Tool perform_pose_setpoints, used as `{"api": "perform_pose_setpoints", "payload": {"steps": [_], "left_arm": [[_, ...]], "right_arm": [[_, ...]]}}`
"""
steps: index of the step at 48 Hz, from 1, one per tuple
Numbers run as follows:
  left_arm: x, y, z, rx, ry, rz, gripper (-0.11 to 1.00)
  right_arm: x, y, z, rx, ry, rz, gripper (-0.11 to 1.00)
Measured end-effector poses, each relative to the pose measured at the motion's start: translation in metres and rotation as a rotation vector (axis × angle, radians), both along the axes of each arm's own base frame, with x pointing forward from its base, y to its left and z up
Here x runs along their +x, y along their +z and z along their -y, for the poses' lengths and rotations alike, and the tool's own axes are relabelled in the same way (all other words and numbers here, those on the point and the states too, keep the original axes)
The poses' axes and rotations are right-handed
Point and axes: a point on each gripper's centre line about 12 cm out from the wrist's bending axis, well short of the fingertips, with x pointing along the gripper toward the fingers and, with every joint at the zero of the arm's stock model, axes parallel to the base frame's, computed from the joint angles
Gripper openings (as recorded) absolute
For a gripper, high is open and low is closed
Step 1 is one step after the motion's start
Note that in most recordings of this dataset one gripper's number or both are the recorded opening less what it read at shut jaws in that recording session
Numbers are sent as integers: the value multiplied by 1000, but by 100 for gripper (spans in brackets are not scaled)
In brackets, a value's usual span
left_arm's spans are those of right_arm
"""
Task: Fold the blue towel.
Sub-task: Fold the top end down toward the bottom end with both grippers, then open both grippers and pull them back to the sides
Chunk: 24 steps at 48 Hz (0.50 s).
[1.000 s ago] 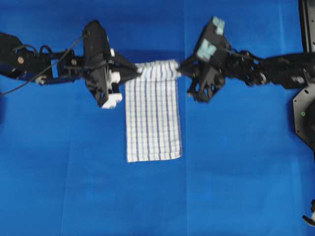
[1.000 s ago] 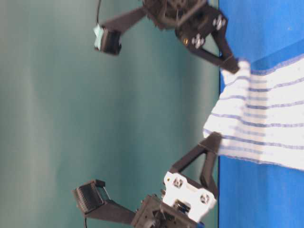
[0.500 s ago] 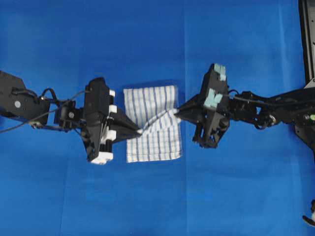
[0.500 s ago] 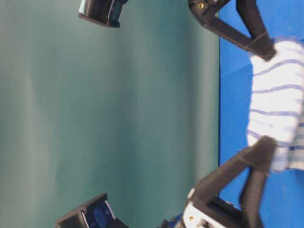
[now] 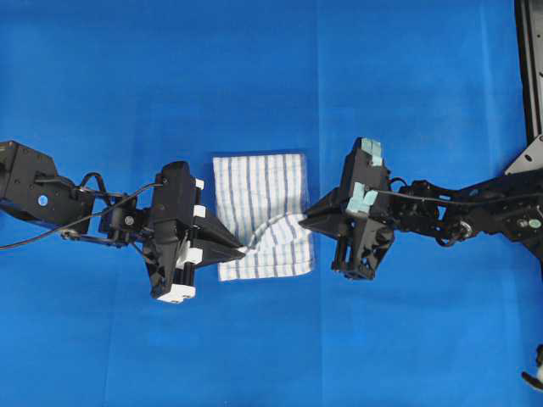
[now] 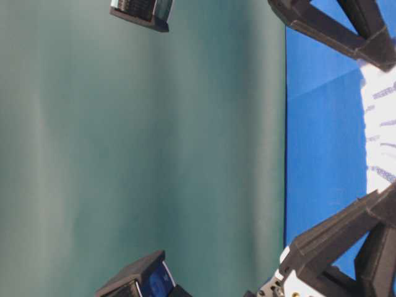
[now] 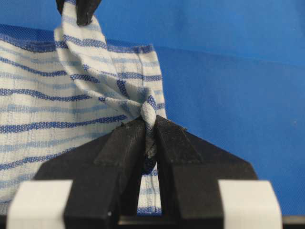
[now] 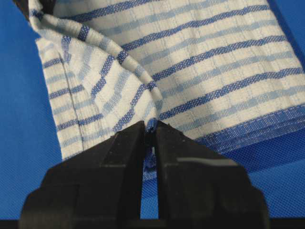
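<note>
Worktop [image 5: 407,102]: I see a plain blue covering across the whole overhead view, with both arms reaching in from the sides and meeting near the middle.

Towel [image 5: 254,182]: it lies near the centre of the worktop, between my two hands. Most of it rests flat. One edge is lifted off that flat part and runs as a raised, twisted band from the left hand across to the right hand, above the lower half of the cloth.

Towel, close up: in the left wrist view the cloth [image 7: 57,90] spreads flat to the left of the hand, and the lifted band climbs away to the top of the picture. In the right wrist view the striped cloth [image 8: 205,62] fills the upper part, with the band curling off to the upper left.

Left hand [image 5: 241,250]: it sits at the towel's lower left side, tips pointing right. I see its jaws clamped on a bunched corner of the towel, which pokes up between them in the wrist view [image 7: 148,138].

Right hand [image 5: 305,218]: it sits at the towel's right edge, tips pointing left, a little higher in the overhead view than the left one. Its jaws are pinched together on a fold of the towel's edge [image 8: 150,131].

Table-level view: I can make out only dark fingers [image 6: 334,34] and a blurred strip of towel [image 6: 380,124] at the right border.
</note>
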Motion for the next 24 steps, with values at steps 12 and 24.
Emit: {"api": "perform_pose_setpoints", "payload": {"steps": [12,24], "left_arm": [[-1,-1,0,-2,1,-14,5],[-1,-3,-1,-23,14,-25,57]], "right_arm": [[0,0,-2,1,3,0,18],[1,1,-2,-1,3,6,87]]}}
